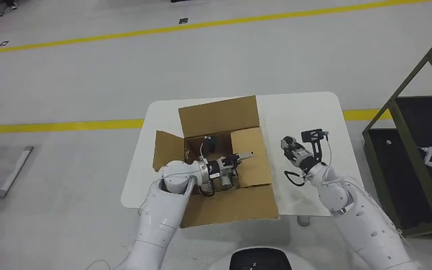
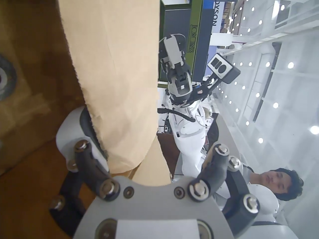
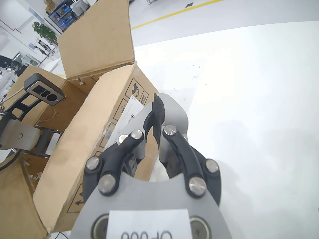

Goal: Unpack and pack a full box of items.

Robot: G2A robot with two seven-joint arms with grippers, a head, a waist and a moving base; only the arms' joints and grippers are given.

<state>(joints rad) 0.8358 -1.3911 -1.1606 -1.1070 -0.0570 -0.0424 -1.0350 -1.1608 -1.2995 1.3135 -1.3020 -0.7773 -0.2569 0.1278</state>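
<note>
An open cardboard box [image 1: 217,116] stands on the white table [image 1: 305,112] with its right flap folded inward and its other flaps spread out. My left gripper [image 1: 236,163] is inside the box at its right flap [image 1: 252,156]. It is open, and the flap [image 2: 112,58] stands between its fingers [image 2: 83,130], one inside the box and one outside. My right gripper [image 3: 155,111] is shut on nothing, over the bare table just right of the box [image 3: 104,115]; the top view has it [image 1: 289,144] beside the right flap. A dark item [image 1: 208,143] lies deep in the box.
A green metal frame with a dark tray [image 1: 399,156] stands off the table's right edge. Bare table top [image 3: 244,80] stretches to the right of and behind the box. The box's front flap [image 1: 233,204] hangs toward the table's near edge.
</note>
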